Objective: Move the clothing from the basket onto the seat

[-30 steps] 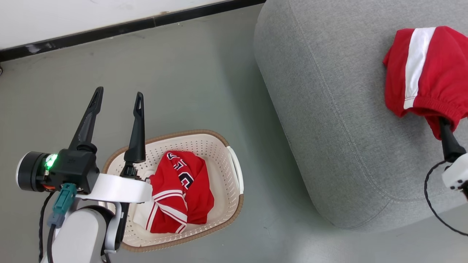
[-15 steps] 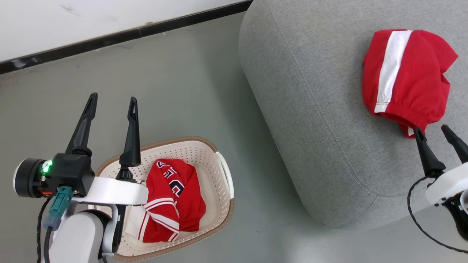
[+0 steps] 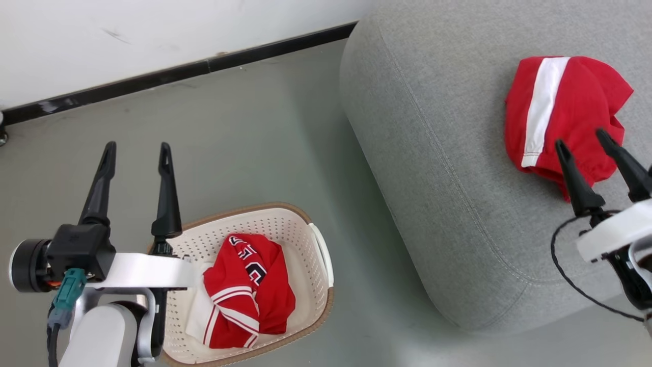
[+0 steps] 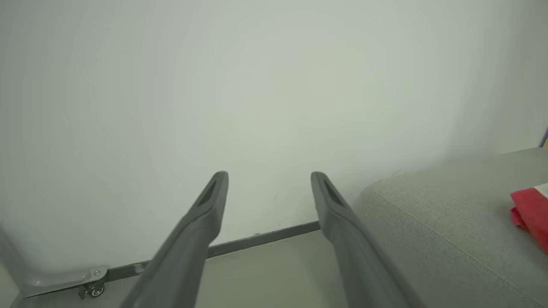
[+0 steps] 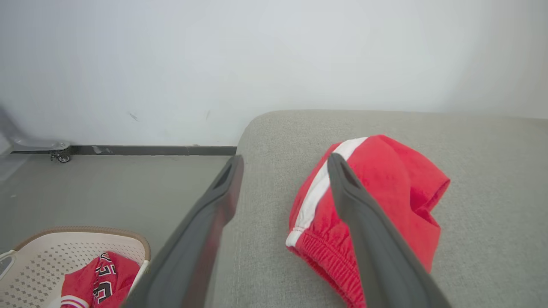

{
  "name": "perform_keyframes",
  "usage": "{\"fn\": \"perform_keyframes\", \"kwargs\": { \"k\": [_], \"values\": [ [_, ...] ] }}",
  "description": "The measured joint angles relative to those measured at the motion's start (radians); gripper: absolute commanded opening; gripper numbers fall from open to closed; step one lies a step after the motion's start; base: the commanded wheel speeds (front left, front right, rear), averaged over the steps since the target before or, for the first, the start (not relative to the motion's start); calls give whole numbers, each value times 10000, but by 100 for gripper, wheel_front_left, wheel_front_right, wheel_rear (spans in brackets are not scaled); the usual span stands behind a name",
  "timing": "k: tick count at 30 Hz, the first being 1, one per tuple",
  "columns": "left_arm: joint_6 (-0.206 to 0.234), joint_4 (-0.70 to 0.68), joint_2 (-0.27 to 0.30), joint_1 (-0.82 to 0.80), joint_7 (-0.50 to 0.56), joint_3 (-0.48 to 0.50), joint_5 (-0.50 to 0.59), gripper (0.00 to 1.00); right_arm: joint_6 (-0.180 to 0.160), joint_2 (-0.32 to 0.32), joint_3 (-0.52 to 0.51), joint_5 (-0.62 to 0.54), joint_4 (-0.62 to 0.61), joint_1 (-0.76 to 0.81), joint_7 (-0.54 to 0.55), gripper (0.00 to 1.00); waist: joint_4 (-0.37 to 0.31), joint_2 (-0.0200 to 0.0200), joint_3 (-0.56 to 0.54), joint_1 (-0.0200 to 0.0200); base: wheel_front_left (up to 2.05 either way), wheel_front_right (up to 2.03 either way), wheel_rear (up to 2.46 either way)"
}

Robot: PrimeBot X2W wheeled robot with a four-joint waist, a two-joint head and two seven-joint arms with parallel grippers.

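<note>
- The red shorts (image 3: 565,112) with a white side stripe lie bunched on the light-grey seat (image 3: 438,178), towards its right side in the head view.
- The red jersey (image 3: 249,290) with white-black trim and lettering lies crumpled inside the cream basket (image 3: 265,224).
- The basket stands on the grey floor (image 3: 244,132), just beside the seat's left edge and apart from it.
- The right gripper (image 3: 581,137) is at the near edge of the shorts. Its fingers (image 3: 573,178) are spread, and the right wrist view shows bare seat fabric in the gap between them. One finger crosses the shorts in both views, but contact cannot be told.
- The left gripper (image 3: 137,146) hangs over the floor beyond the basket's left end, pointing towards the white wall (image 3: 153,35) and its dark baseboard (image 3: 204,66). Its fingers (image 3: 165,193) are spread wide and hold nothing.
- The left forearm (image 3: 147,270) crosses over the basket's left rim.
</note>
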Motion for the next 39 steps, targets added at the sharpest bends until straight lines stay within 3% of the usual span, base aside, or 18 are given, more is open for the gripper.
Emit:
{"fn": "perform_keyframes", "kwargs": {
  "k": [20,39],
  "values": [
    [454,476,-420,883,-182,422,-336,100,0,1498,-153,-901,-819,-483,-102,100,1297,0,-936,0,0,0,0],
    [228,1233,-679,1613,-259,23,-351,100,0,2895,-901,-2102,-589,1077,-267,100,2366,0,-2236,0,0,0,0]
  ]
}}
